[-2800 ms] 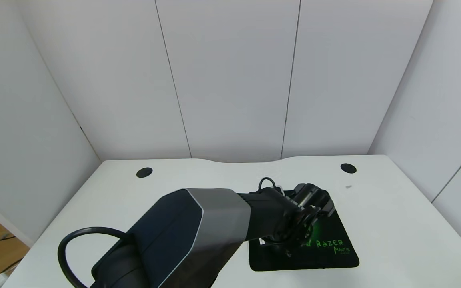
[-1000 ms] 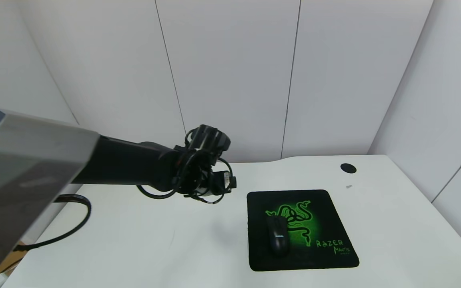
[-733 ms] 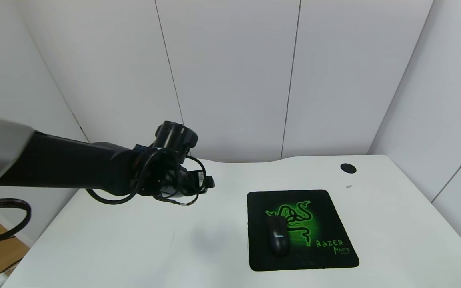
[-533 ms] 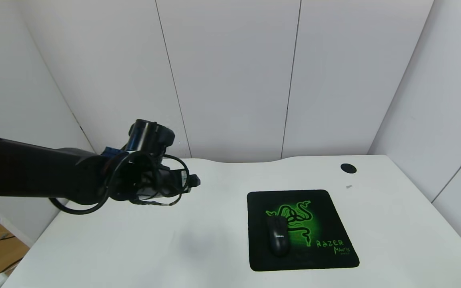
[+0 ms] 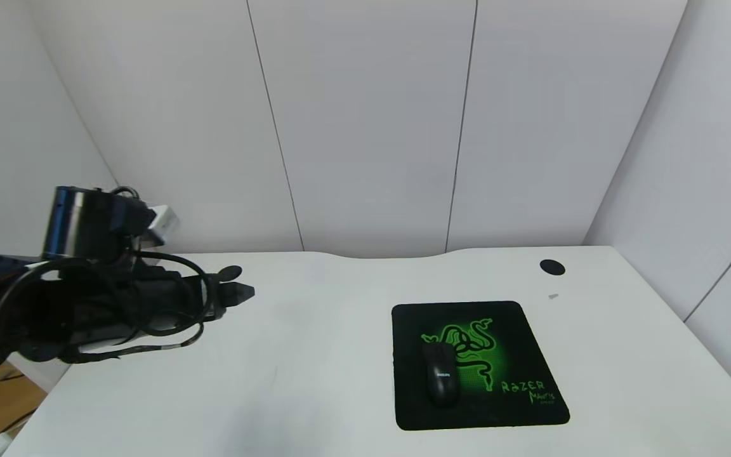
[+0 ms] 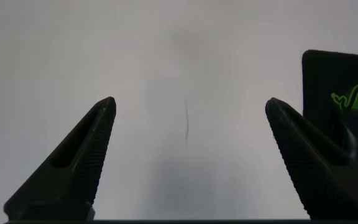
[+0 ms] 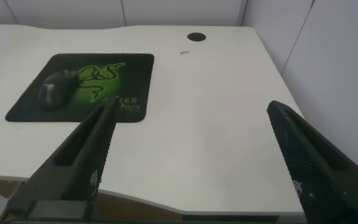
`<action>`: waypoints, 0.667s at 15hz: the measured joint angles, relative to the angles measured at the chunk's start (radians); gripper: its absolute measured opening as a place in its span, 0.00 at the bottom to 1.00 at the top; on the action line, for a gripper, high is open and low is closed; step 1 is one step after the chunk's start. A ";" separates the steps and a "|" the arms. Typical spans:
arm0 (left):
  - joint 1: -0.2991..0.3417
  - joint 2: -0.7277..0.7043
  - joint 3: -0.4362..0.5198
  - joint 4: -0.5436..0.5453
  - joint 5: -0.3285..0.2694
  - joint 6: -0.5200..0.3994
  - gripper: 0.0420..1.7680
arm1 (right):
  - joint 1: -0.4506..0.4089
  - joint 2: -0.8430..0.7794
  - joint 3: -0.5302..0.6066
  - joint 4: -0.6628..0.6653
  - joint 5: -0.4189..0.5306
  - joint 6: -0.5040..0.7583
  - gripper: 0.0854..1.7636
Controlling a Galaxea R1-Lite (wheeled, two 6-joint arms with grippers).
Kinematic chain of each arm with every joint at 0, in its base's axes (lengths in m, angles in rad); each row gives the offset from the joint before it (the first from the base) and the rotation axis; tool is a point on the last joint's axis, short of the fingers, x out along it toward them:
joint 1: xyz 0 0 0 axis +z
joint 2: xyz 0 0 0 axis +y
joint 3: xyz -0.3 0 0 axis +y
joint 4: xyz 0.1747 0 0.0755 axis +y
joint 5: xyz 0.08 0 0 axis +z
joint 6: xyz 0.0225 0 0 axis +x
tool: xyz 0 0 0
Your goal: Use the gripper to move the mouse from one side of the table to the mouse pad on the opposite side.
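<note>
The black mouse (image 5: 440, 377) lies on the left half of the black Razer mouse pad (image 5: 518, 324), on the right side of the white table (image 5: 315, 368). My left gripper (image 5: 242, 293) hangs above the table's left side, far from the pad, open and empty. In the left wrist view the left gripper (image 6: 190, 109) stands wide over bare table, with the pad (image 6: 334, 74) and mouse (image 6: 355, 134) at the edge. My right gripper (image 7: 191, 109) is open and empty off the table's near right edge, out of the head view; its wrist view shows the mouse (image 7: 56, 91) on the pad (image 7: 132, 68).
A round black cable hole (image 5: 552, 267) is at the back right, with a small grey mark (image 5: 553, 296) beside it. Another hole (image 5: 229, 273) shows just behind the left gripper. White walls close in the back and sides.
My left gripper was down over the pad, then rose and drew back leftward across the table, open. The mouse stays lying on the pad, unmoved in the last second.
</note>
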 joint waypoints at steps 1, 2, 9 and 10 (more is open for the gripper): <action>0.026 -0.039 0.024 0.000 -0.021 0.004 0.97 | 0.000 0.000 0.000 0.000 0.000 0.000 0.97; 0.050 -0.079 0.047 0.000 -0.040 0.011 0.97 | 0.000 0.000 0.000 0.000 0.000 0.000 0.97; 0.165 -0.437 0.188 0.015 -0.060 0.109 0.97 | 0.000 0.000 0.000 0.000 0.000 0.000 0.97; 0.177 -0.492 0.206 0.017 -0.058 0.127 0.97 | 0.000 0.000 0.000 0.000 0.000 0.000 0.97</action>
